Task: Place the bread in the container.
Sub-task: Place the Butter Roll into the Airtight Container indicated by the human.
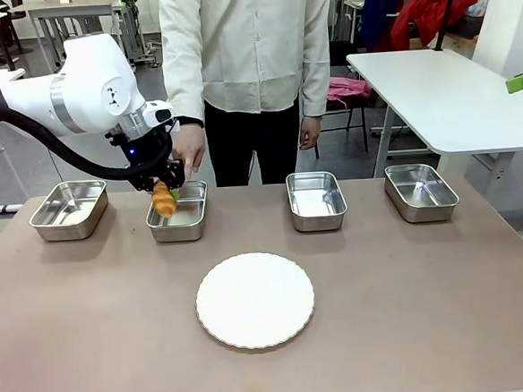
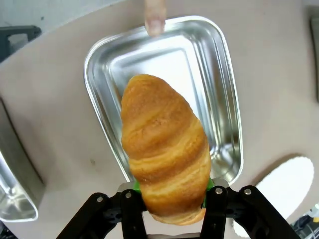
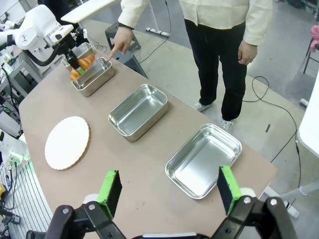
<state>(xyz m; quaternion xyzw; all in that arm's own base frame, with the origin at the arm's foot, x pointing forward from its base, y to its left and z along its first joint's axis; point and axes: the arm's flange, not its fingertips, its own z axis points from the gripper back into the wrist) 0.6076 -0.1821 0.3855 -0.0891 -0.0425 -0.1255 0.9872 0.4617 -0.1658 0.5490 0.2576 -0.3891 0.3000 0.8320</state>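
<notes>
The bread, a golden-brown croissant [image 1: 162, 200] [image 2: 164, 154] [image 3: 82, 61], hangs clamped between the green pads of my left gripper [image 1: 165, 192] [image 2: 172, 199], which is shut on its lower end. It hovers just above the container [image 1: 184, 221] [image 2: 204, 74] [image 3: 97, 75], the second steel pan from the left, over its near-left edge. A person's hand [image 1: 187, 150] [image 3: 117, 46] points a finger [image 2: 154, 17] at that pan's far rim. My right gripper [image 3: 169, 191] is open, high above the table's right end, with nothing between its fingers.
Three more steel pans stand in the same row: far left [image 1: 69, 209], right of centre [image 1: 316, 200] [image 3: 138, 110], far right [image 1: 420, 191] [image 3: 204, 159]. A round white plate [image 1: 254, 300] [image 3: 67, 142] lies near the front. The person stands at the far edge.
</notes>
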